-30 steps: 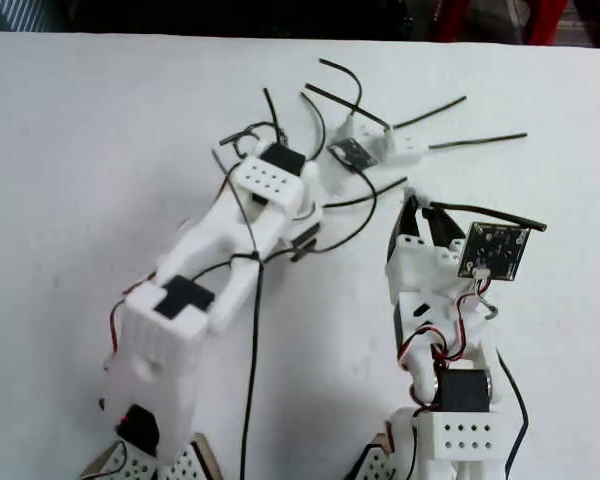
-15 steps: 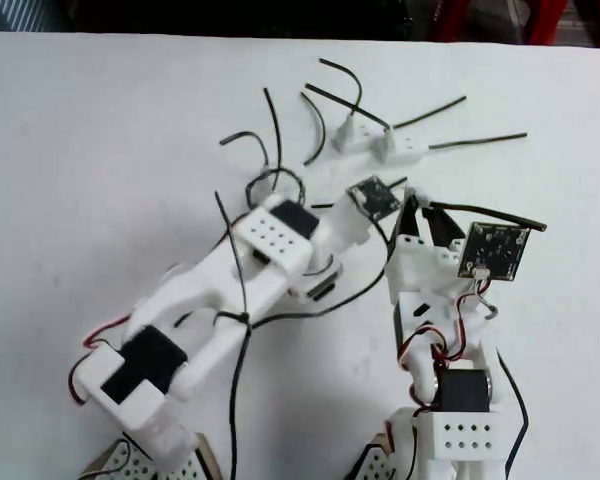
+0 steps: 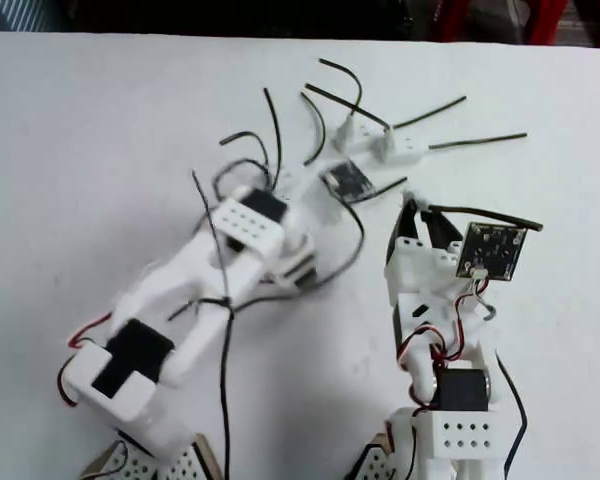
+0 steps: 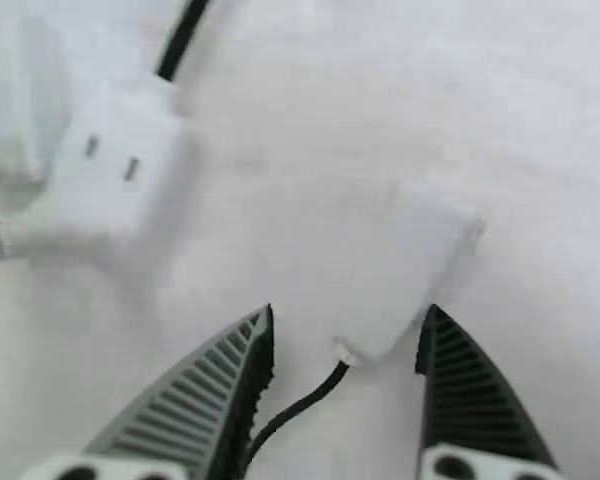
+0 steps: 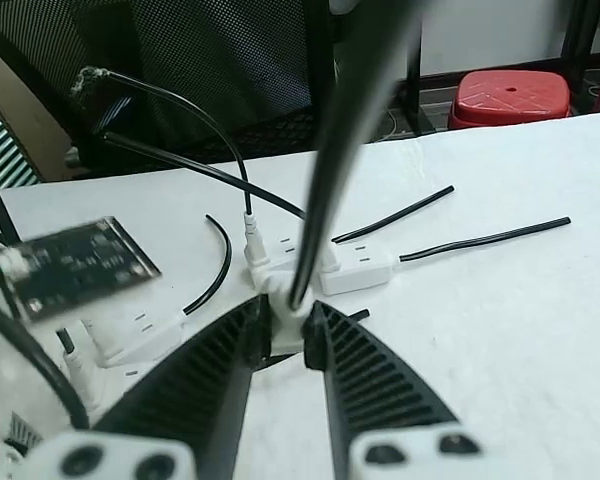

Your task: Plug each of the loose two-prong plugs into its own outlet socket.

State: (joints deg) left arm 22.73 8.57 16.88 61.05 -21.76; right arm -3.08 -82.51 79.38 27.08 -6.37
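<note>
The left gripper's [image 4: 347, 318] spread fingers straddle a white plastic black-corded plug [image 4: 405, 260] to grasp it; the right gripper [image 5: 288, 308] pinches a second white plug [image 5: 284, 340].

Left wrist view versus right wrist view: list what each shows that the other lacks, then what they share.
Left wrist view: the open left gripper straddling a loose plug lying flat, near a two-slot socket. Right wrist view: the right gripper shut on a second plug whose cord rises, plus a red stool. Both: the white table and black-corded white connectors.
</note>
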